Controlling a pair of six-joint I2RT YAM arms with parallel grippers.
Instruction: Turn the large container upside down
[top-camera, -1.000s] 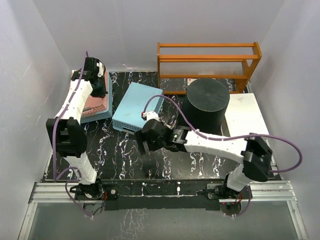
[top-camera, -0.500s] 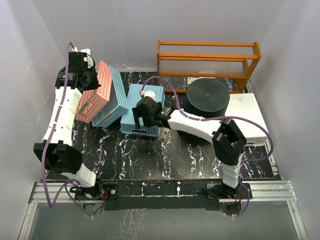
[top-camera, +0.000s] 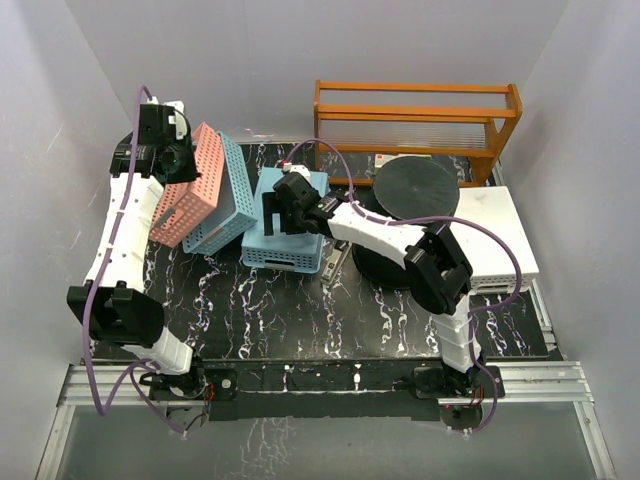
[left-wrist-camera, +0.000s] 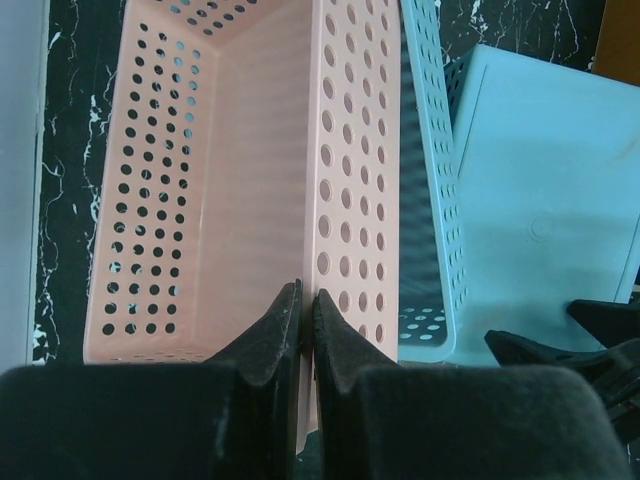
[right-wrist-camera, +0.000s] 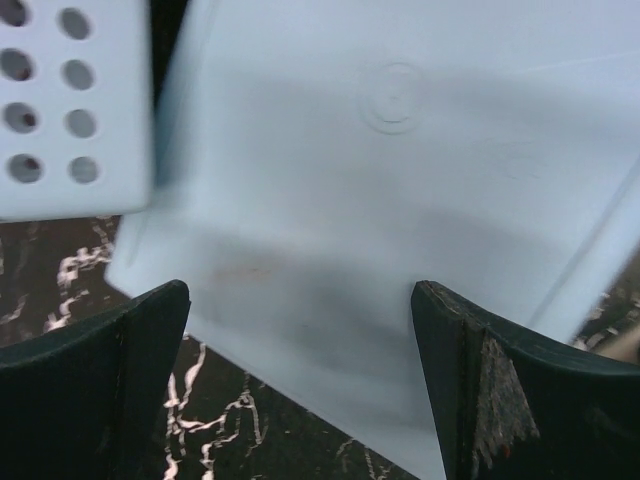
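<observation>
The large black bucket (top-camera: 417, 188) stands at the back right with a flat round face on top. Neither gripper touches it. My left gripper (top-camera: 178, 165) (left-wrist-camera: 307, 300) is shut on the side wall of a pink perforated basket (top-camera: 188, 195) (left-wrist-camera: 200, 200) and holds it tilted up on edge. A blue perforated basket (top-camera: 228, 200) (left-wrist-camera: 428, 180) leans against it. My right gripper (top-camera: 283, 208) (right-wrist-camera: 300, 310) is open and hovers over an upside-down light blue basket (top-camera: 292, 245) (right-wrist-camera: 400, 190), left of the bucket. The right arm crosses in front of the bucket.
An orange wooden rack (top-camera: 418, 120) stands behind the bucket. A white basket (top-camera: 497, 235) lies at the right edge. The black marbled table (top-camera: 270, 310) is walled in by white panels. The right gripper's fingers (left-wrist-camera: 585, 350) show in the left wrist view.
My left arm has lifted the pink and blue baskets from flat to tilted on edge. My right gripper has moved from the table's middle back over the light blue basket.
</observation>
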